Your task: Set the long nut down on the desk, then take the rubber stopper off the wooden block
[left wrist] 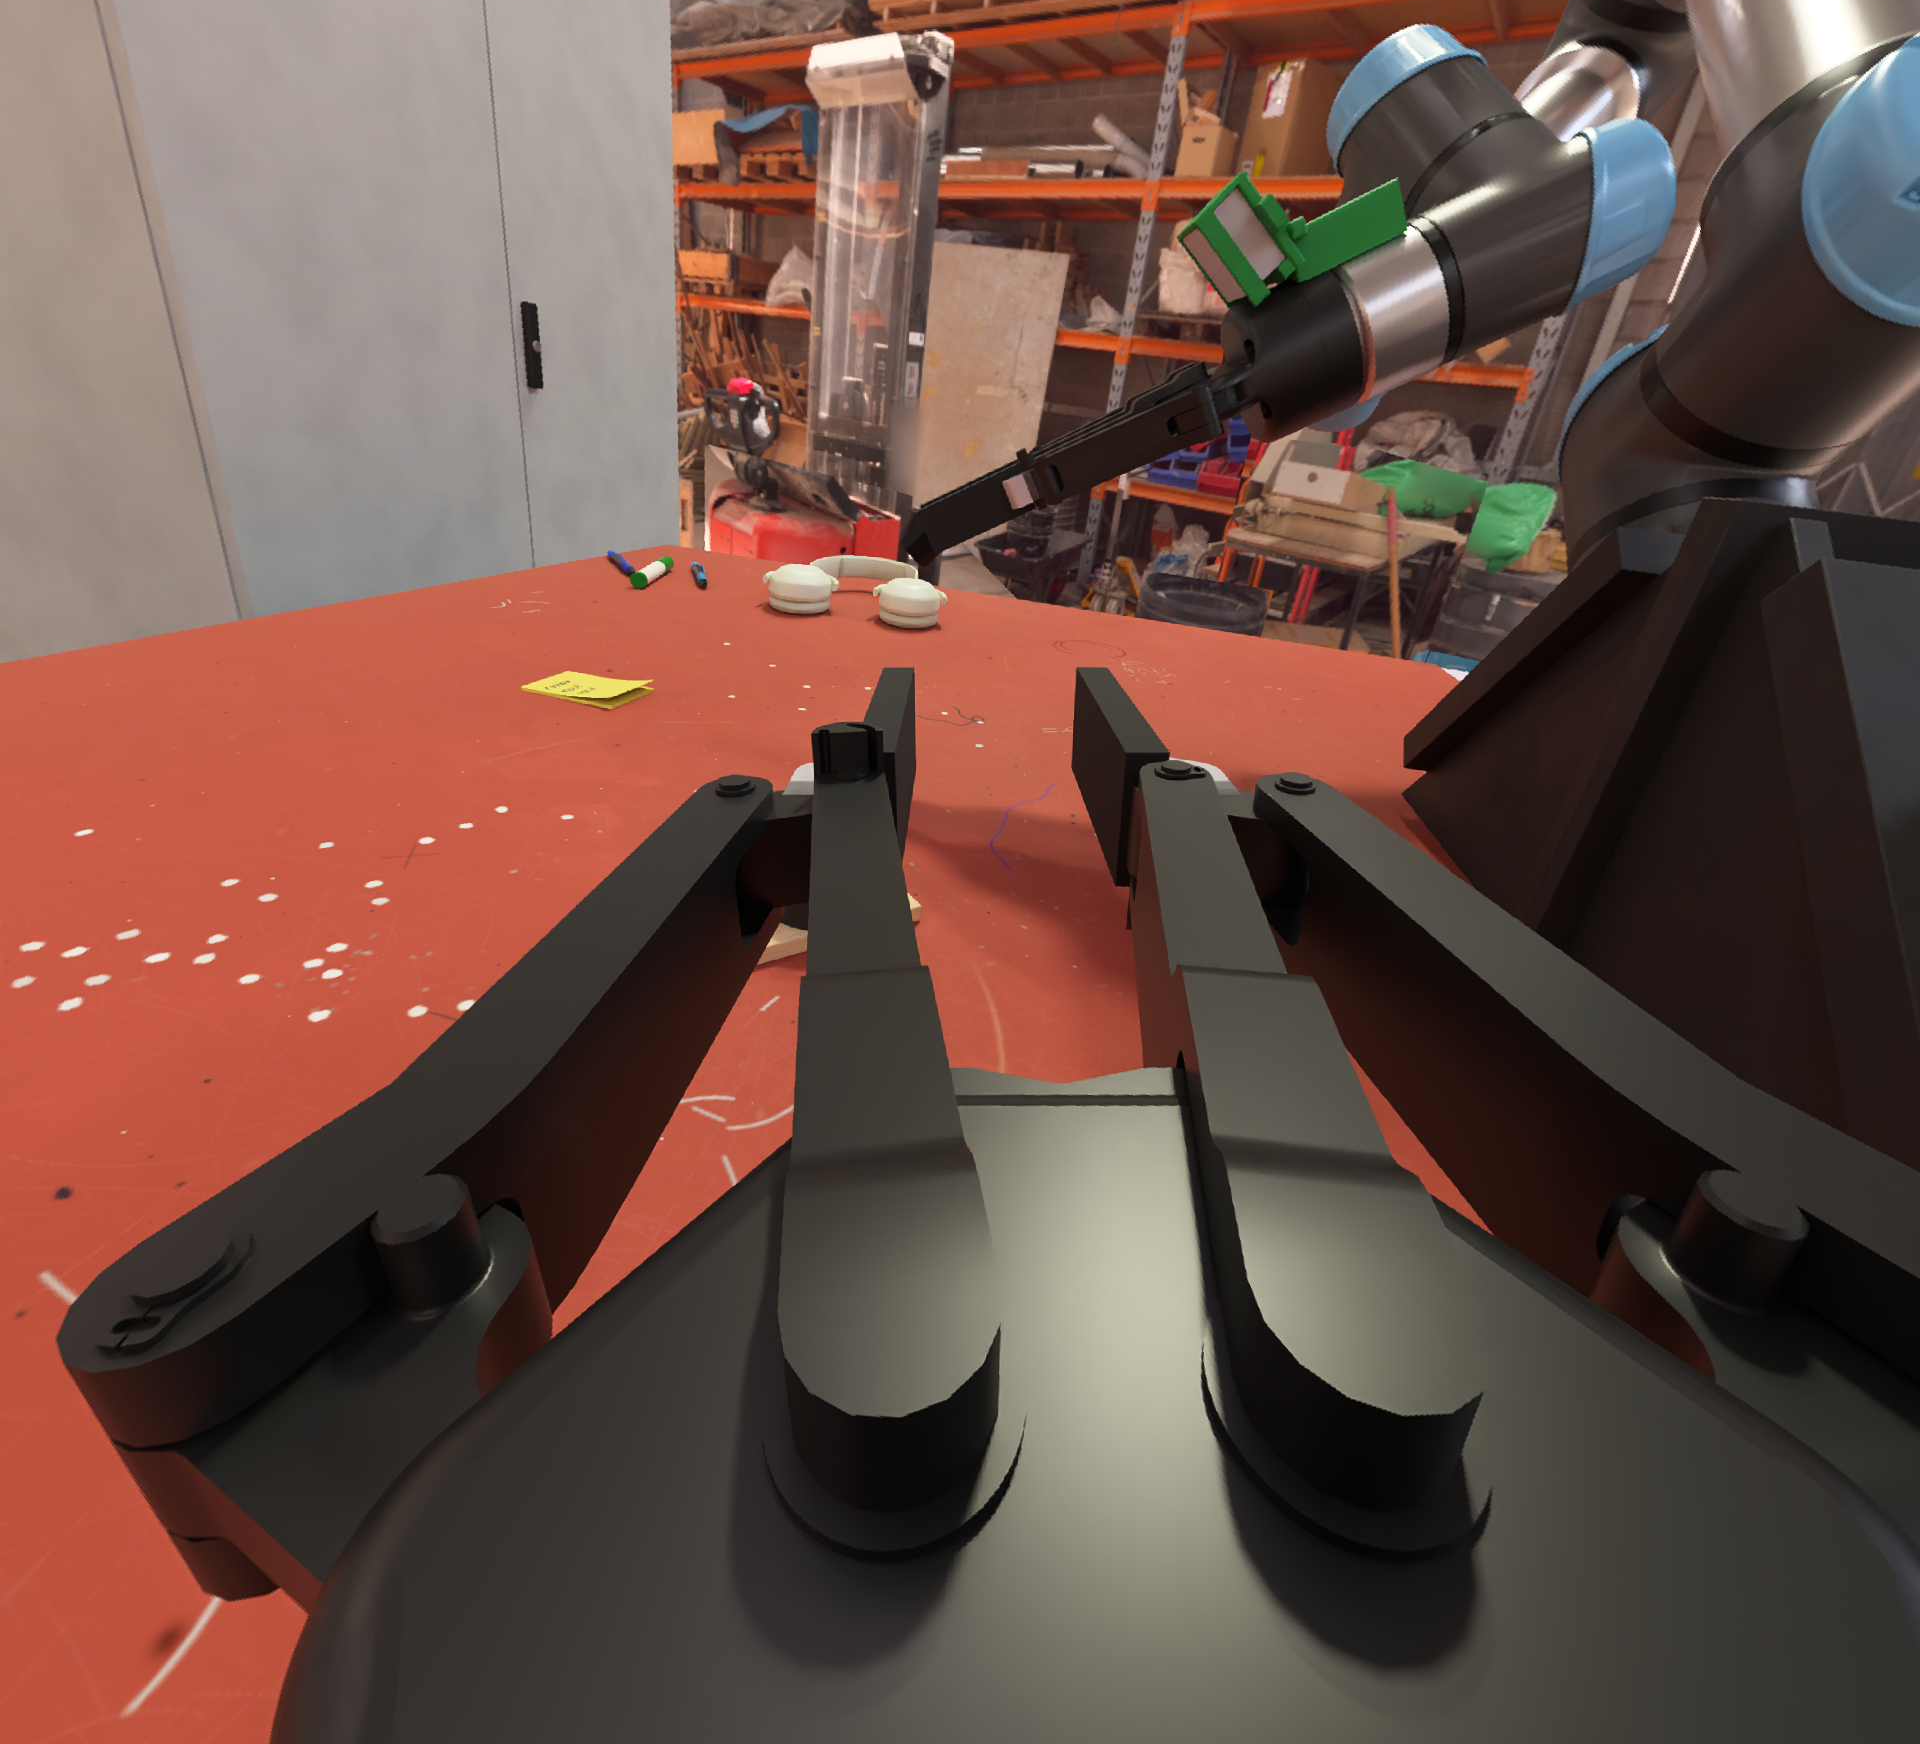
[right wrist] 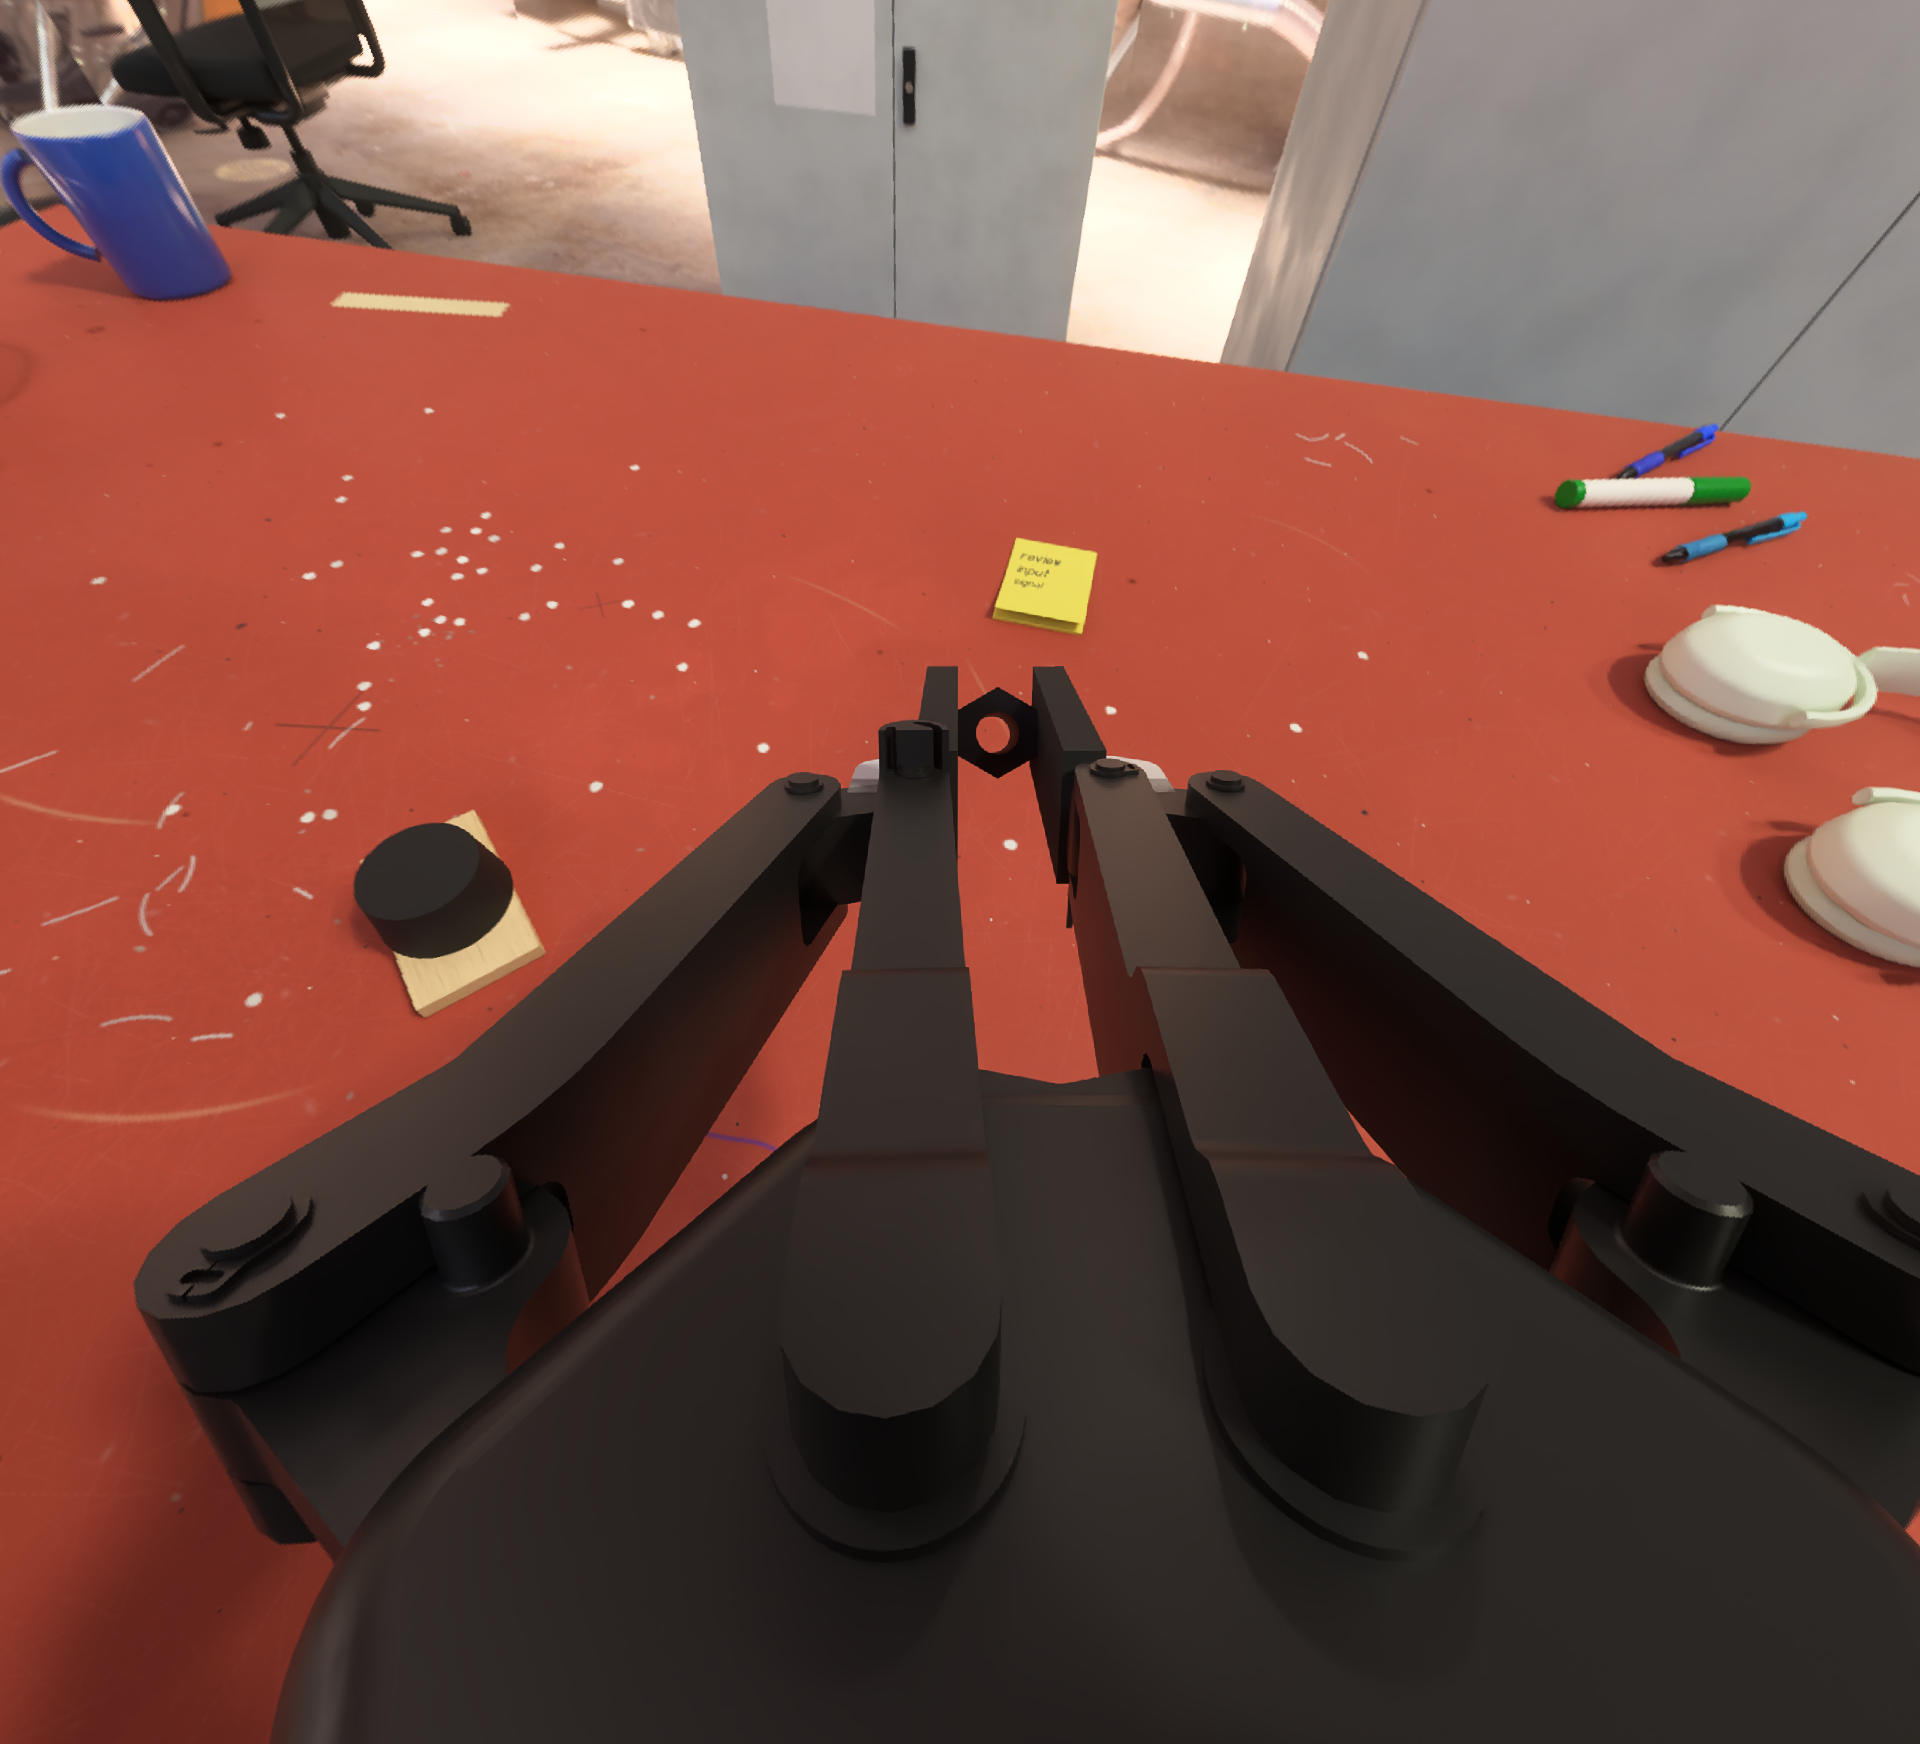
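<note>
My right gripper (right wrist: 994,707) is shut on the long nut (right wrist: 994,734), a black hex nut with its hole facing the camera, held above the red desk (right wrist: 1299,863). The black rubber stopper (right wrist: 431,884) sits on the small wooden block (right wrist: 473,972) to the lower left of that gripper. My left gripper (left wrist: 992,707) is open and empty over the desk. In the left wrist view only a sliver of the block (left wrist: 781,948) shows under the left finger, and the stopper is hidden. The right gripper (left wrist: 920,541) shows farther off there.
A yellow sticky pad (right wrist: 1044,582) lies just beyond the nut. A blue mug (right wrist: 125,203) and a wooden strip (right wrist: 421,304) are at the far left. Pens (right wrist: 1652,491) and white headphones (right wrist: 1756,671) lie at the right. A dark robot base (left wrist: 1714,811) stands at the right.
</note>
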Tool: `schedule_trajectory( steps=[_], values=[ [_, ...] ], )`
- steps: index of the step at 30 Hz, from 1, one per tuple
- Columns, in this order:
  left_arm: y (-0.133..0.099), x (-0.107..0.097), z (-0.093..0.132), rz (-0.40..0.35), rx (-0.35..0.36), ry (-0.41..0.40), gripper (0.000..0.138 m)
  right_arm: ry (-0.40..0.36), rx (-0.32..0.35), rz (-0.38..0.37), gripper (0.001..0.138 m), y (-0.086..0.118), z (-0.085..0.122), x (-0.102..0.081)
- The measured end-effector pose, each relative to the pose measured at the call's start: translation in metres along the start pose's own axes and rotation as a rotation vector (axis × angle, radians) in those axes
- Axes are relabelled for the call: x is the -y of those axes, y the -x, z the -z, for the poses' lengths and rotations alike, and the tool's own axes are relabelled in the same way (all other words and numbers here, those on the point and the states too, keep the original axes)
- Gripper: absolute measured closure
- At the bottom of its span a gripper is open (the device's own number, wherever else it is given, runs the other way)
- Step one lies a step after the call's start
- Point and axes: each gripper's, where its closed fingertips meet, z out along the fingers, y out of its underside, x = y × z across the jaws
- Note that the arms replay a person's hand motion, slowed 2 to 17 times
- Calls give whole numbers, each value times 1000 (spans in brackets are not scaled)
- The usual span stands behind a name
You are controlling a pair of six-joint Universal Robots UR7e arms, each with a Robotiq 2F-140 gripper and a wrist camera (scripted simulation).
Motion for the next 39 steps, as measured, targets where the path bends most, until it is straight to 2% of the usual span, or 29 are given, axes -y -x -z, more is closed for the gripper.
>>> schedule_trajectory(
  steps=[6, 20, 28, 39],
  values=[
    [0, 1, 1, 1, -4, -3, 98, 96, -46, -14, 120, -19, -18, -7],
    [0, 3, 5, -29, -2, 40, 98, 268, -109, -13, 120, -40, -54, -18],
    [0, 6, 9, -59, 9, 33, 99, 354, -122, -4, 120, -46, -73, -26],
    [-2, 5, 12, -52, -8, 39, 100, 460, -152, 9, 120, -57, -89, -40]
  ],
)
